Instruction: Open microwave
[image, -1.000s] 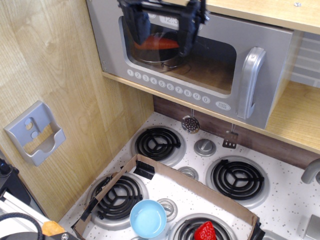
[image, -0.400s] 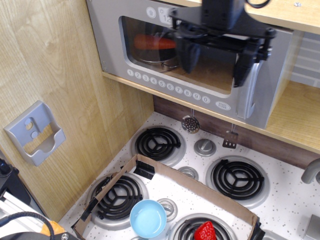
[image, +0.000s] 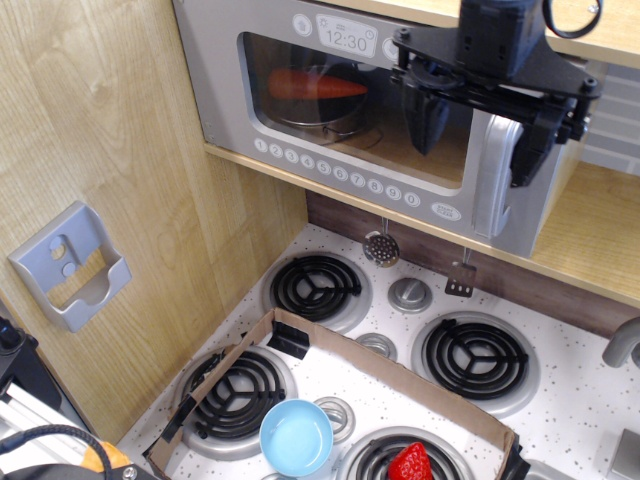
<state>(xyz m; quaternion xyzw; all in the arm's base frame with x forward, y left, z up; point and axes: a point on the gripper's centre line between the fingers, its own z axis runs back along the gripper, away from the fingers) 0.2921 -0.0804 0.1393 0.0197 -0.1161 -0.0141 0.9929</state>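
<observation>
Even, soft indoor light from above; wood panels bright, no harsh shadows. Faint glare on the microwave (image: 380, 120) window. Gripper (image: 480, 125) slightly motion-blurred. Stove (image: 560, 400) sharp; bottom corners dim, cluttered

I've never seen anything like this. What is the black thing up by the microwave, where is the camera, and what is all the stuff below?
The black thing is the robot's gripper, a claw with two fingers. They are spread open on either side of the silver handle of the toy microwave, and hold nothing yet. The microwave door is shut; something orange shows through its window. There is one picture, taken from above and in front, looking down into a play kitchen. Below is a toy stove with black coil burners. On it lies a shallow cardboard tray, with a blue bowl at its near edge and a red strawberry. A grey holder hangs on the wooden wall at left.
</observation>
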